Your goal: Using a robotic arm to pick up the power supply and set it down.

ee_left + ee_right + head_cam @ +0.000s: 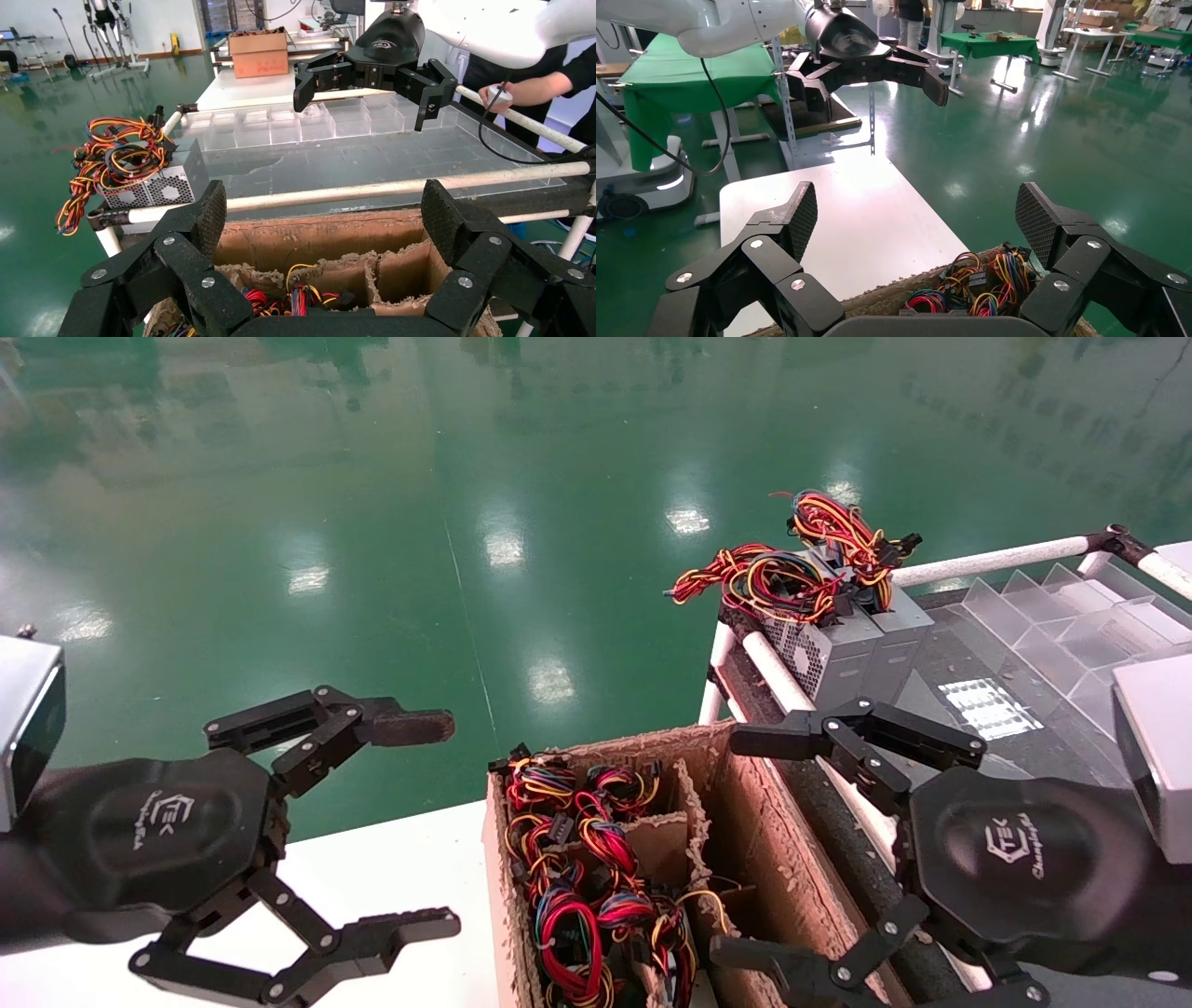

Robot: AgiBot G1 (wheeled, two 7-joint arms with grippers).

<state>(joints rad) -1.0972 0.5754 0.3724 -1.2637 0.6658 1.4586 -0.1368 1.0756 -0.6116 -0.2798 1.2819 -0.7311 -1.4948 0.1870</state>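
Note:
Two grey power supplies (838, 652) stand side by side at the far corner of the rack, with red, yellow and black wire bundles (782, 581) piled on top. One power supply (163, 184) also shows in the left wrist view. My right gripper (740, 848), all black, hangs open over the right side of the cardboard box (745, 822), nothing between its fingers. In its own view the right gripper (918, 225) points level across the room, with wires (979, 281) in the box at the bottom edge. My left gripper (430, 826), brown-padded, hovers open and empty left of the box.
The torn cardboard box (316, 235) has dividers and holds several wire bundles (582, 877). A white table (835, 210) lies on its left. The rack has white rails (987, 561) and clear plastic dividers (1071, 617). A person's hand (499, 95) is behind the rack. Green floor lies beyond.

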